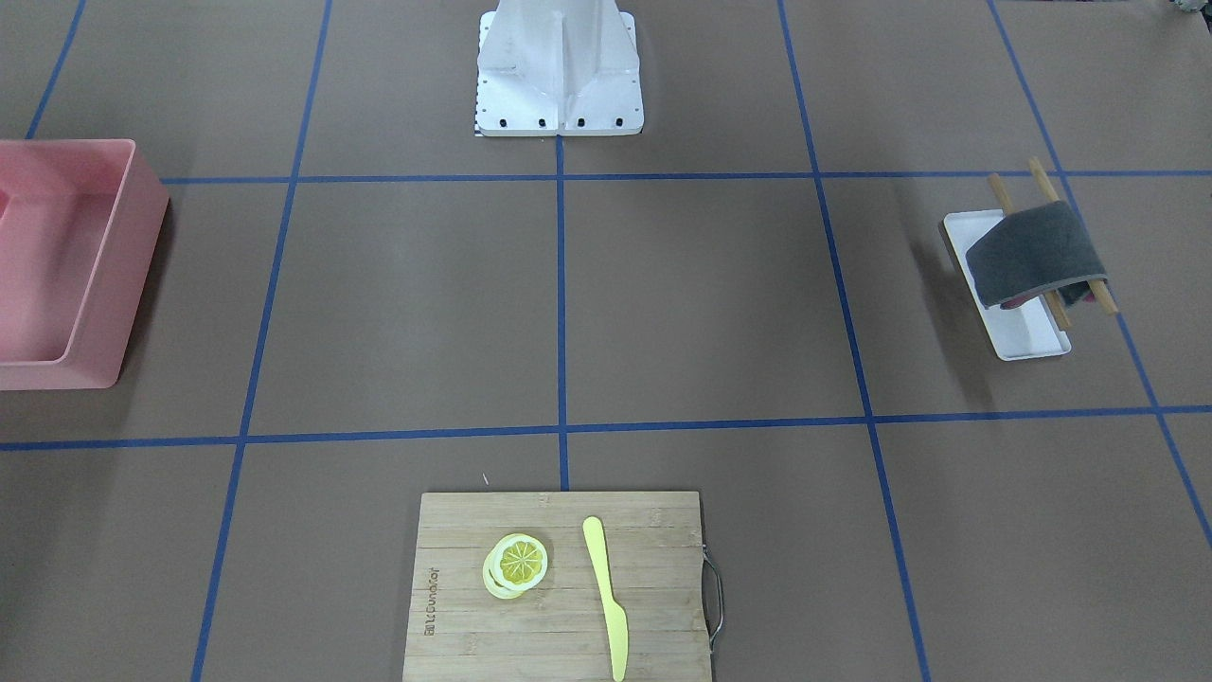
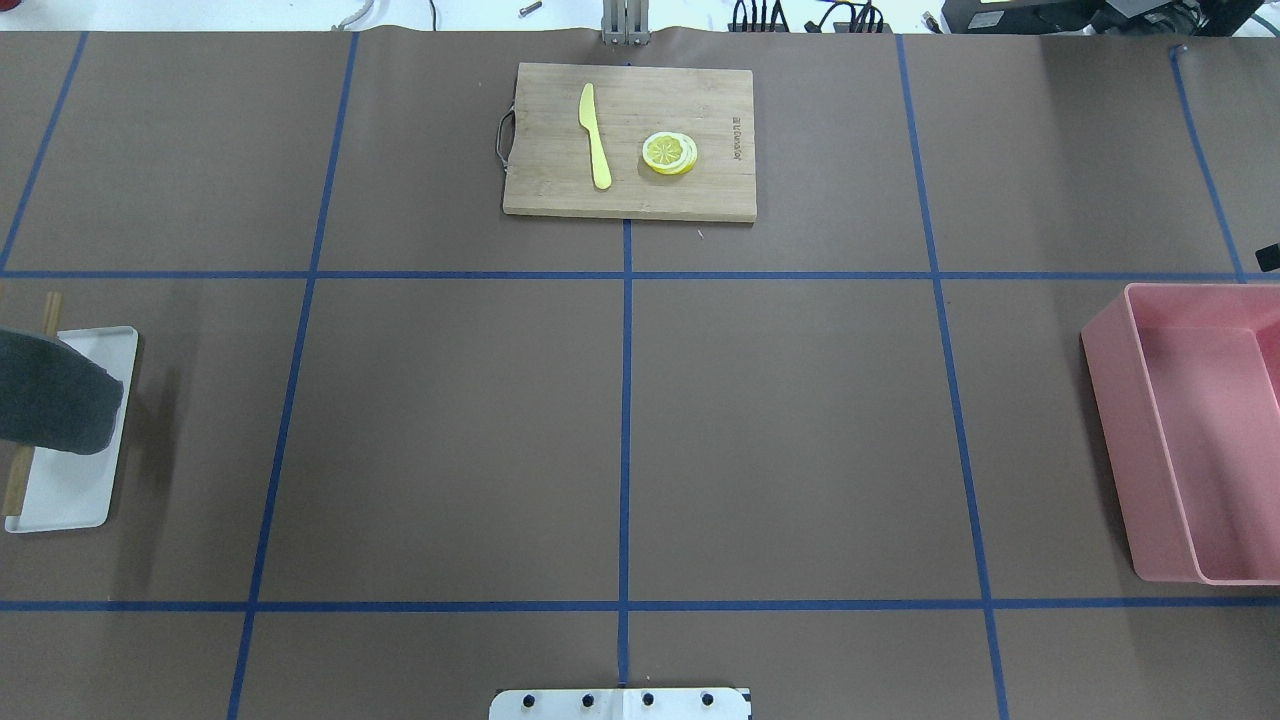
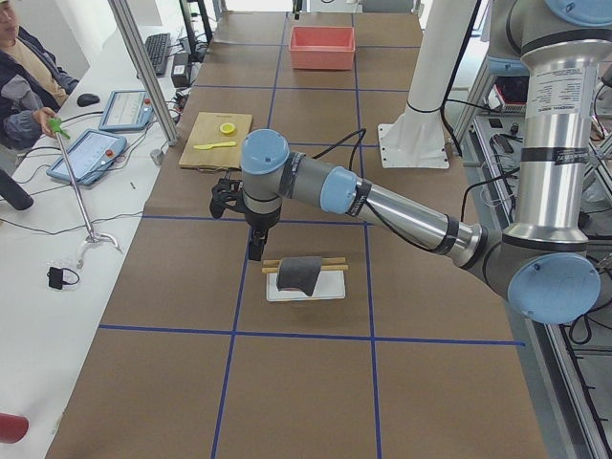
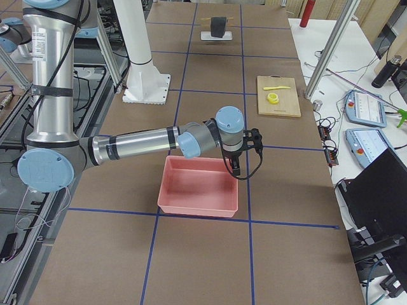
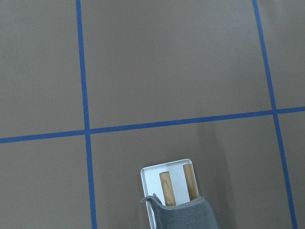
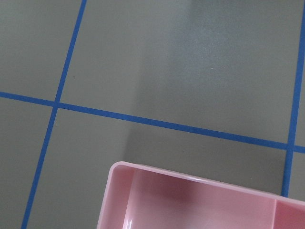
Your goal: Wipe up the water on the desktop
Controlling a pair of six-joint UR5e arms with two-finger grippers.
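Observation:
The desktop (image 2: 450, 430) is a brown tabletop crossed by blue tape lines; I see no water on it. A grey cloth (image 1: 1034, 254) hangs over two wooden sticks (image 1: 1002, 194) on a white tray (image 1: 1027, 339) at my left. My left gripper (image 3: 254, 247) shows only in the exterior left view, hanging just beside the cloth (image 3: 298, 273); it is open. My right gripper (image 4: 234, 166) shows only in the exterior right view, over the rim of a pink bin (image 4: 197, 197); it is open.
A bamboo cutting board (image 2: 560, 185) at the far middle carries a yellow knife (image 2: 596, 135) and lemon slices (image 2: 670, 153). The pink bin (image 2: 1130, 450) stands at my right. The robot's base (image 1: 559, 76) is at the near middle. An operator (image 3: 24, 81) sits beyond the far edge.

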